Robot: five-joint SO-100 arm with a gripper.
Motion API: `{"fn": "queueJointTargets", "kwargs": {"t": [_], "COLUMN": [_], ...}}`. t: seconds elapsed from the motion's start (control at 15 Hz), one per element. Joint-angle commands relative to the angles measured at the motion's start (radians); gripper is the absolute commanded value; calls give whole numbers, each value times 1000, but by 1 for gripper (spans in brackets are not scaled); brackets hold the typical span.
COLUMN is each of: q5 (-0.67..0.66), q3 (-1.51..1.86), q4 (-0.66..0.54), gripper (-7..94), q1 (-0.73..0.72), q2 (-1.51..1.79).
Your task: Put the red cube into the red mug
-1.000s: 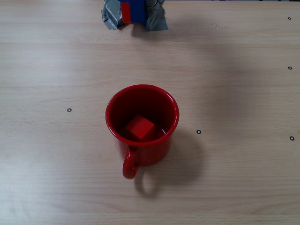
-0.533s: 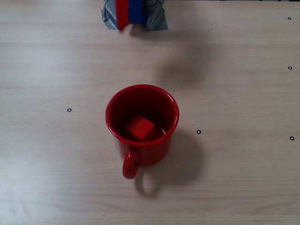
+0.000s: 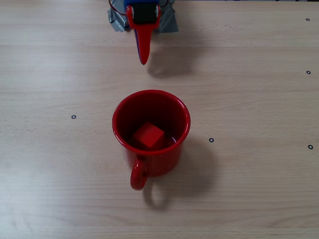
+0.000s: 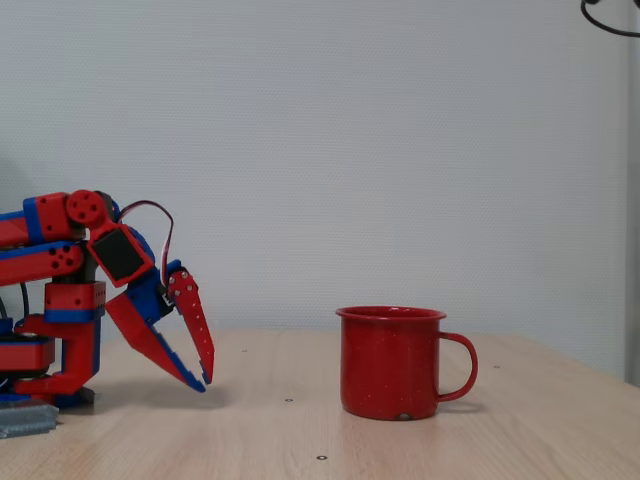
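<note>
The red cube (image 3: pixel 148 135) lies inside the red mug (image 3: pixel 164 162), tilted on the mug's bottom. The mug stands upright mid-table, its handle toward the picture's lower edge in a fixed view. In another fixed view the mug (image 4: pixel 390 365) hides the cube, and its handle points right. My gripper (image 3: pixel 143 59) hangs near the arm's base, well clear of the mug, with its long red finger pointing toward the mug. From the side, the gripper (image 4: pixel 204 381) slopes down with its tips together just above the table and nothing between them.
Grey tape (image 3: pixel 168 22) holds the arm's base at the table's far edge, and it shows again as grey tape (image 4: pixel 25 418) at the lower left. Small black marks (image 3: pixel 211 140) dot the wooden table. A dark cable (image 4: pixel 610 22) loops in the upper right corner.
The gripper has swung down into the top view near the base, its finger now pointing at the mug. Mug and cube have not moved.
</note>
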Motion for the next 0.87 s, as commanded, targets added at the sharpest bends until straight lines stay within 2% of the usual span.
{"fn": "queueJointTargets", "kwargs": {"t": [0.0, 0.13, 0.2, 0.47, 0.8], "q5": [2, 12, 9, 11, 11], "q3": [0, 0, 0, 0, 0], "q4": [5, 5, 5, 3, 3], "gripper": [0, 0, 7, 0, 0], "q1": [-21, -15, -15, -15, -15], "q2": [57, 57, 57, 57, 57]}}
